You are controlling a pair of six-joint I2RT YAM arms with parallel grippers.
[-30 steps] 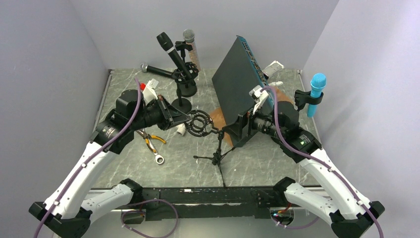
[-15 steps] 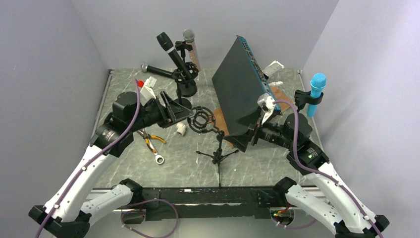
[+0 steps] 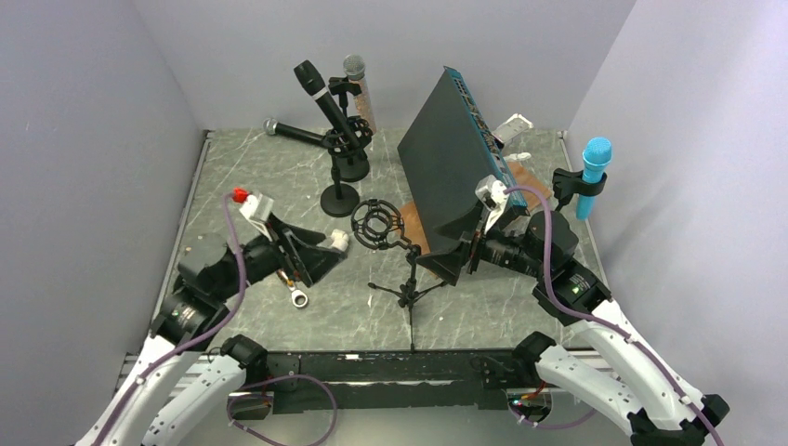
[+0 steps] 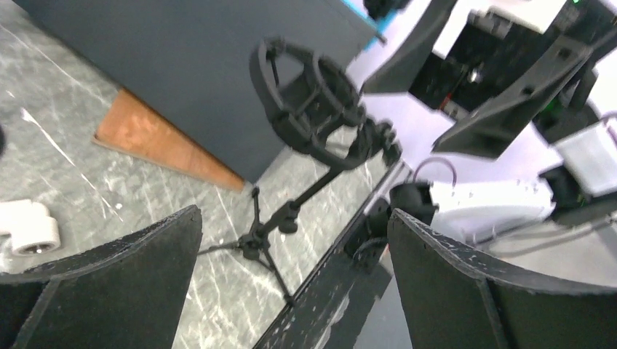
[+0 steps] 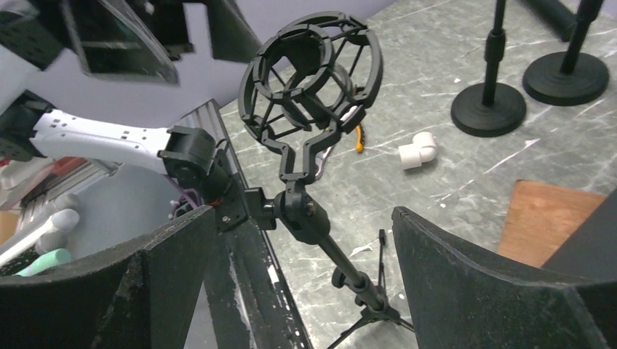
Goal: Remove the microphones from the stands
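Observation:
A black tripod stand [image 3: 409, 293] carries an empty shock-mount cage [image 3: 375, 225] at the table's centre. The cage [image 5: 313, 69] holds no microphone in any view. A black microphone [image 3: 321, 93] sits tilted in a stand at the back, beside a silver-headed microphone [image 3: 354, 67]. Another black one [image 3: 293, 132] lies level in a clip. A blue microphone [image 3: 592, 172] is clipped at the right wall. My left gripper [image 3: 325, 253] [image 4: 292, 214] is open left of the cage, apart from it. My right gripper [image 3: 444, 260] [image 5: 302, 212] is open to its right, empty.
A dark slanted panel [image 3: 451, 158] leans behind the right gripper, with a wooden board [image 3: 413, 232] under it. A white pipe elbow [image 3: 339, 240], a wrench [image 3: 297, 297] and a round-based microphone stand [image 3: 339, 198] lie near the left gripper.
My left gripper went from shut at the cage to wide open and drew back to the near left. The right arm pulled back a little to the near side.

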